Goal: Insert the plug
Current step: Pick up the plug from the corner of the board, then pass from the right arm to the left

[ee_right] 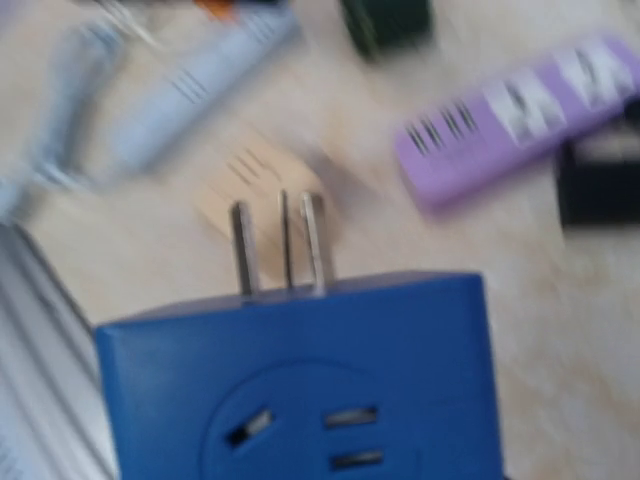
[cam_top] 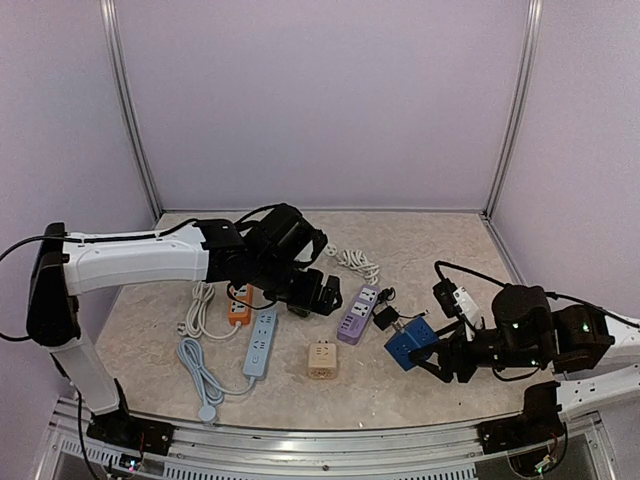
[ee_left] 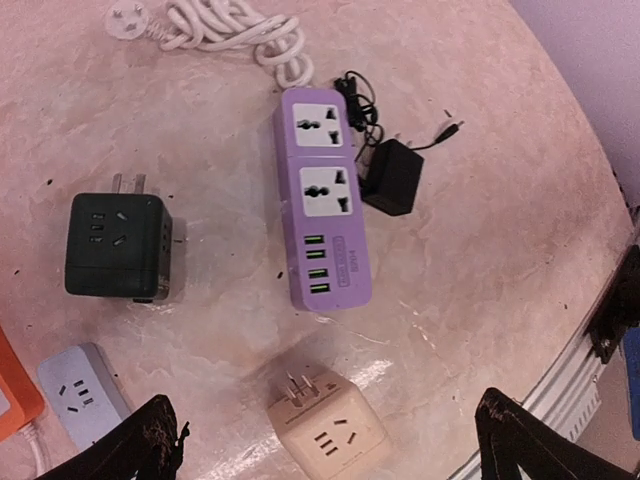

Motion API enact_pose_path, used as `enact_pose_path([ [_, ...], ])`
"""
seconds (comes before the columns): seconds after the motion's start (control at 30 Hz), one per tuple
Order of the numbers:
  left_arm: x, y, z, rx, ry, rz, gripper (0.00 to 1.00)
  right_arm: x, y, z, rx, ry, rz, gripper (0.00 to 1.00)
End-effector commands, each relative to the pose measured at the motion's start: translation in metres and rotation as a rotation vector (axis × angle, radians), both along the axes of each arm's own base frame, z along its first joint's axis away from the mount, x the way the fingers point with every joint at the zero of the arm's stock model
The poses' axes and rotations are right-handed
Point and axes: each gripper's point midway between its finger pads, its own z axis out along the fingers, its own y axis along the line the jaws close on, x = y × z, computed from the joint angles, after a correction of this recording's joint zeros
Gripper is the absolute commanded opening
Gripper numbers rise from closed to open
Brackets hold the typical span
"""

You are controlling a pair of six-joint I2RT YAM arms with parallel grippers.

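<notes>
The plug is a blue cube adapter (cam_top: 409,344) with three metal prongs (ee_right: 281,245) sticking out of its top face. My right gripper (cam_top: 428,352) is shut on it at the right of the table; its fingers are hidden behind the cube (ee_right: 300,380) in the right wrist view, which is blurred. A purple power strip (cam_top: 357,313) (ee_left: 322,200) with two wide sockets lies left of the plug. My left gripper (ee_left: 335,445) hangs open above a beige cube adapter (ee_left: 330,425) (cam_top: 320,360), its dark fingertips (ee_left: 152,440) far apart.
A black cube adapter (ee_left: 118,247), a grey-blue strip (cam_top: 261,343) and an orange strip (cam_top: 239,305) lie at the left. A small black charger (ee_left: 393,178) touches the purple strip's right side. A coiled white cable (ee_left: 225,25) lies behind it. The table's metal front rail (cam_top: 330,440) is close.
</notes>
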Motion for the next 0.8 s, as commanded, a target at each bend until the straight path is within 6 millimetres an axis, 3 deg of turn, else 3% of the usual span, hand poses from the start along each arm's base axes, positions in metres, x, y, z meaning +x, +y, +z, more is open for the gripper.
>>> enact_pose_path([
  [0.0,-0.029,-0.027,0.051,-0.163,-0.063,-0.192,0.99,-0.010,0.004,0.031,0.105,-0.062,0.079,0.00],
  [0.17,-0.069,-0.049,0.088,-0.291,-0.076,-0.405,0.99,-0.011,0.009,0.040,0.099,-0.068,0.103,0.00],
  [0.37,-0.108,-0.061,0.109,-0.352,-0.090,-0.609,0.99,-0.021,0.023,0.062,0.130,-0.089,0.201,0.00],
  [0.57,-0.127,-0.057,0.136,-0.445,-0.137,-0.715,0.99,-0.029,0.029,0.068,0.137,-0.098,0.269,0.00],
  [0.77,-0.152,-0.046,0.157,-0.523,-0.205,-0.844,0.99,-0.046,0.029,0.102,0.298,-0.128,0.349,0.00],
])
